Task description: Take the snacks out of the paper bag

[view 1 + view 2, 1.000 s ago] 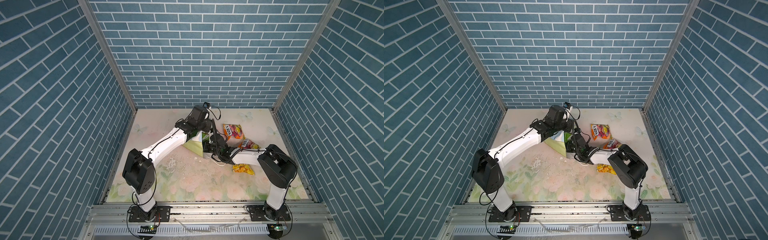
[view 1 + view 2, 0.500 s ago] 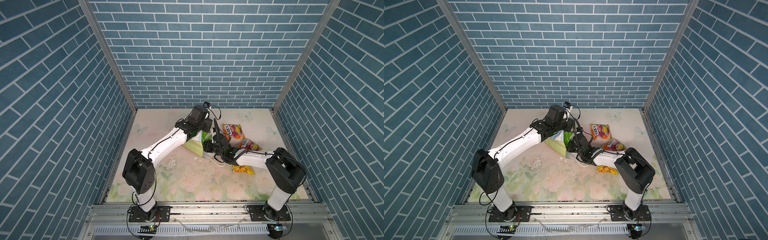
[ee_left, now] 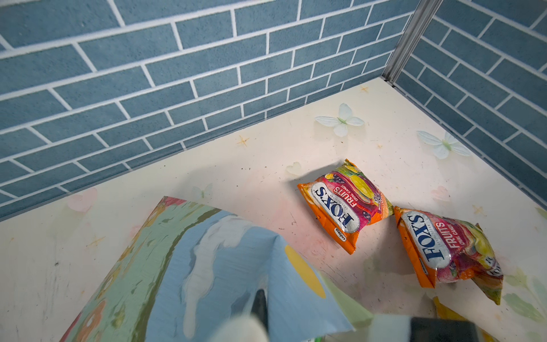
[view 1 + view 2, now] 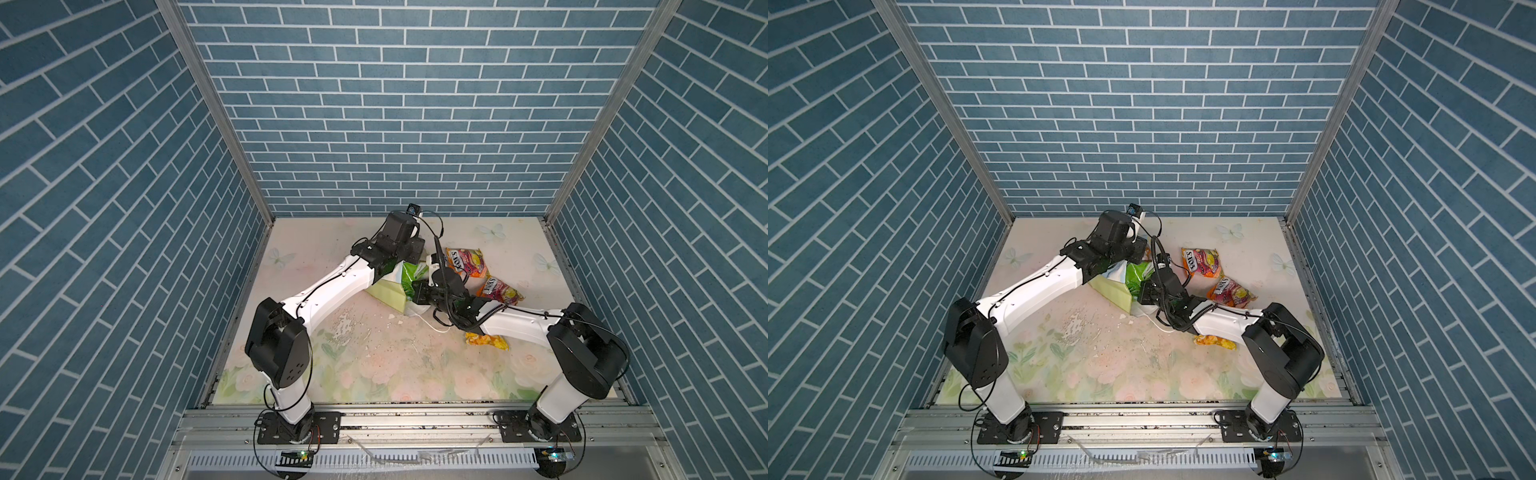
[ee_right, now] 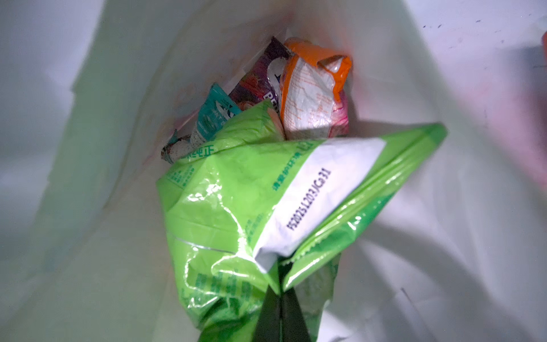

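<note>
The bench (image 4: pixel 374 374) has a pale surface printed with pink roses and green leaves, and pale butterflies (image 3: pixel 340 120) sit near its far corner. White flecks (image 4: pixel 345 332) are scattered about its middle. Blue brick-pattern walls (image 4: pixel 395 104) enclose three sides, joined by metal corner posts (image 4: pixel 216 108).

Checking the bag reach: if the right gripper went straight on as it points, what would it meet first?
The right gripper, shut on the green packet, would likely push it into the orange packet deeper in the paper bag; depth is unclear.
</note>
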